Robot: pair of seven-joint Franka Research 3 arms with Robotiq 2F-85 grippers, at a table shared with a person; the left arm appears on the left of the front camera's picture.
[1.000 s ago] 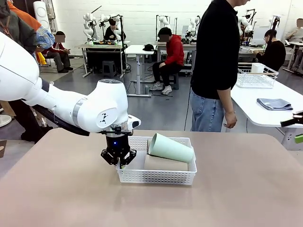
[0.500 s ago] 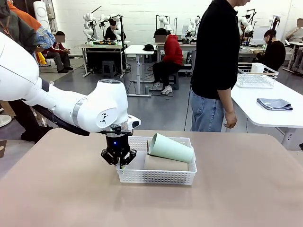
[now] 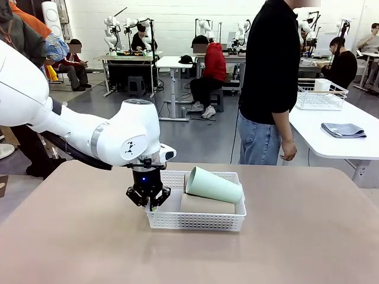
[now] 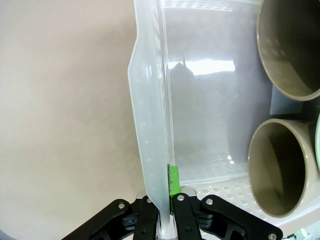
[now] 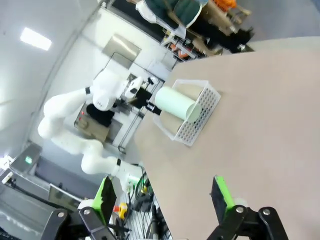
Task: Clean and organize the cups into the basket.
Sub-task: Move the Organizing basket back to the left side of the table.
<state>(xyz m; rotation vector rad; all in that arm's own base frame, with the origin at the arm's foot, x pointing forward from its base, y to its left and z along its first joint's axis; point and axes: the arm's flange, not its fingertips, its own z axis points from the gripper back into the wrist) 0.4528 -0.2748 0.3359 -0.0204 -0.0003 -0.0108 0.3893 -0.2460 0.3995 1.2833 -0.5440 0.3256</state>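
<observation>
Note the jaws first: the left gripper [image 3: 150, 204] is clamped on the left end wall of the white lattice basket [image 3: 195, 220]; the right gripper [image 5: 165, 196] stands wide with nothing between its green pads. The basket sits mid-table (near the far edge). Inside, you see the mint green cup [image 3: 213, 185] lying across two tan cups [image 4: 280, 172] laid side by side.

Front camera faces across the table [image 3: 71, 248]; both wrist cameras share the basket [image 3: 195, 220].
</observation>
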